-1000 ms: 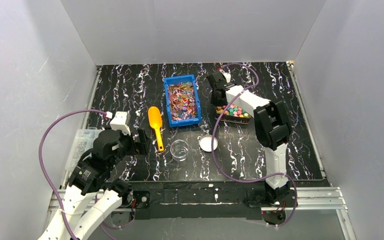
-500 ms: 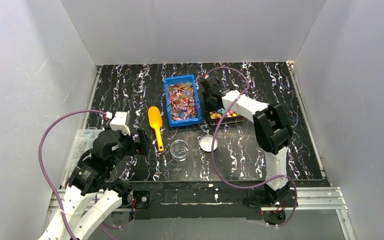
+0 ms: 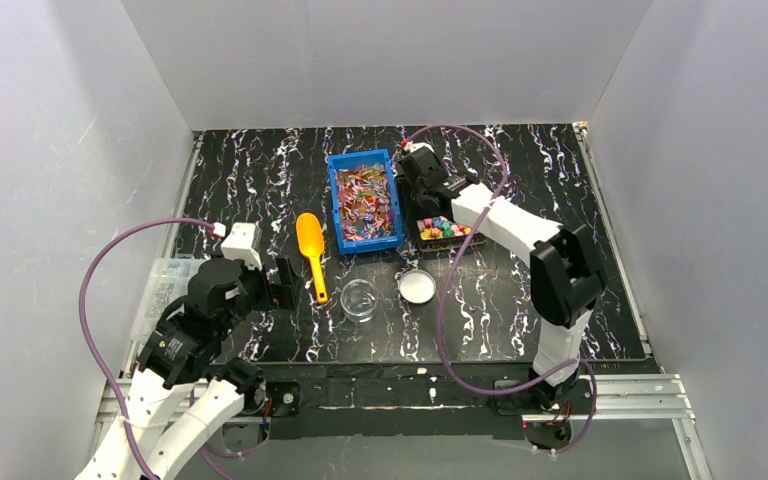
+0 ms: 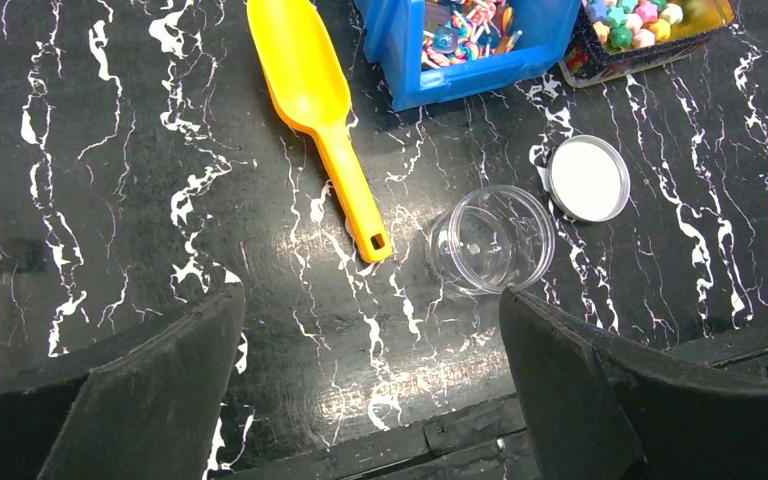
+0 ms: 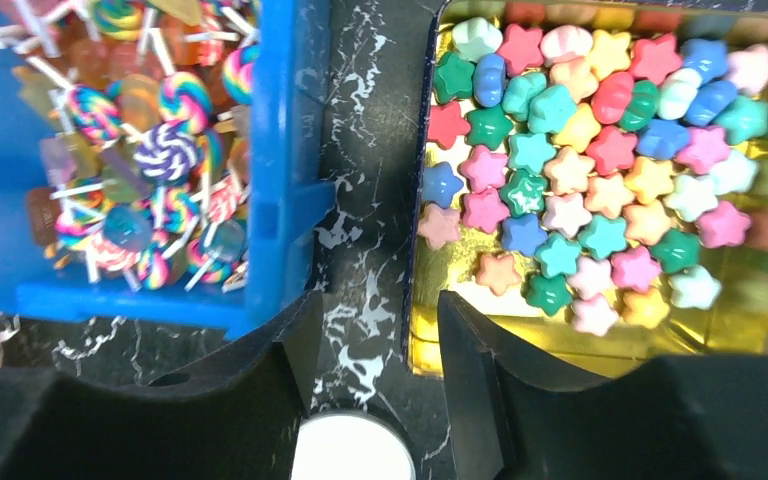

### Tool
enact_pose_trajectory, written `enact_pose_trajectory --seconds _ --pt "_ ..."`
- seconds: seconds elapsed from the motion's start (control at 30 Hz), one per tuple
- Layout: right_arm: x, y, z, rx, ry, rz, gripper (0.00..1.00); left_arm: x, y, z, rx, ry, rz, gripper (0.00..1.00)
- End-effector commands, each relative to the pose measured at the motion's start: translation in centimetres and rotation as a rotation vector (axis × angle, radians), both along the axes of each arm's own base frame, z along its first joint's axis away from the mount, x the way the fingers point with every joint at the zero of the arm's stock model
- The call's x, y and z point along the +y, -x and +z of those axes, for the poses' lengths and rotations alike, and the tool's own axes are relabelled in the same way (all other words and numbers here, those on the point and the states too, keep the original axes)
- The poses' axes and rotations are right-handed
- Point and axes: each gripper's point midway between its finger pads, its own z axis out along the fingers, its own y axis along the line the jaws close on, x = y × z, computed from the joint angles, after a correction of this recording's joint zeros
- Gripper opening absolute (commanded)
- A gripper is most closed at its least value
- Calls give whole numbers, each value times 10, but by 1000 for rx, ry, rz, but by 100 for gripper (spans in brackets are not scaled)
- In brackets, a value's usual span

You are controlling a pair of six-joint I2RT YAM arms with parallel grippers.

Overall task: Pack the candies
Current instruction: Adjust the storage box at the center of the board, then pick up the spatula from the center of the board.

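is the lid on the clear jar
No, the white lid lies flat beside the clear jar, whose mouth is open.

A lab test booth: plain grey walls [image 3: 390, 60] at 9, 12 and 3 o'clock enclose the marbled table [image 3: 260, 170].

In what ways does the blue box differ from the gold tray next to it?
The blue box is deep; the gold tray is shallow and shiny. The blue box holds swirled lollipops on sticks; the gold tray holds star-shaped sweets. The lollipops lie heaped; the star-shaped sweets leave part of the tray floor bare. Both are open on top and stand on the table.
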Motion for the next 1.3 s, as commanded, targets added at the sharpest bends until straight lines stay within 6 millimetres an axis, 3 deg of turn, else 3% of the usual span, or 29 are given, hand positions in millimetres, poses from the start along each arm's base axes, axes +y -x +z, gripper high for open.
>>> enact_pose_trajectory --seconds 0.0,0.27,0.5,0.83,1.0,1.27 --pt "6 19 45 -97 -12 24 57 4 -1 -4 13 -15 28 99" --pt "47 67 81 -167 -94 114 69 15 -1 -1 -11 -20 80 99" --pt "102 112 89 -172 -156 211 73 24 0 3 -36 -24 122 99" --pt "164 141 47 -114 -168 252 87 34 4 11 -87 -10 165 99" --pt "188 143 24 -93 -157 248 88 39 5 17 -114 0 186 99" --pt "205 134 -8 -88 -140 204 86 42 7 20 -136 9 199 99"
